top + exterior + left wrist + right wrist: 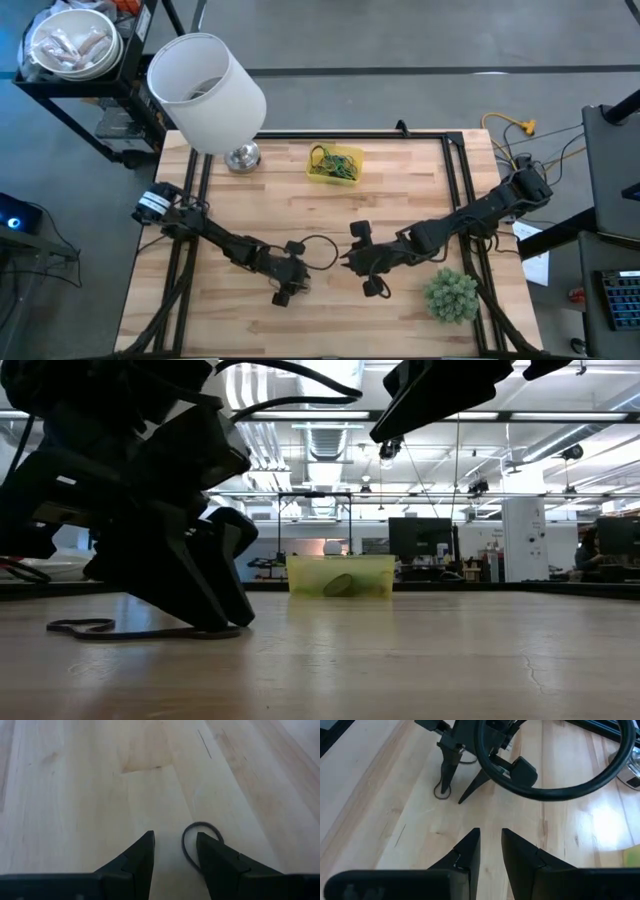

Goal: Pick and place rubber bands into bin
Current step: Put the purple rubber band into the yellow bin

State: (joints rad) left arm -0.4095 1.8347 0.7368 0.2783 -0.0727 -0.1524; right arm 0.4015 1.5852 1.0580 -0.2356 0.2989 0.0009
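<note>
One band (201,845) lay flat on the worktop (400,200) under my left claw (174,855), whose fingers stood part open and touched down, one of them planted inside the loop with the rim curling round it. My worry was this: the band was thin and floppy, so if I closed without getting under it, the tips could slide over it or only nudge it aside, and I would lift away empty. It could also snag on one finger and flick off on the way up. My right claw (490,845) hovered just beside, narrow, holding nothing, close enough that a careless move might knock the two together. The bin (335,165) sat well apart at the far edge, with several bands already tangled inside
</note>
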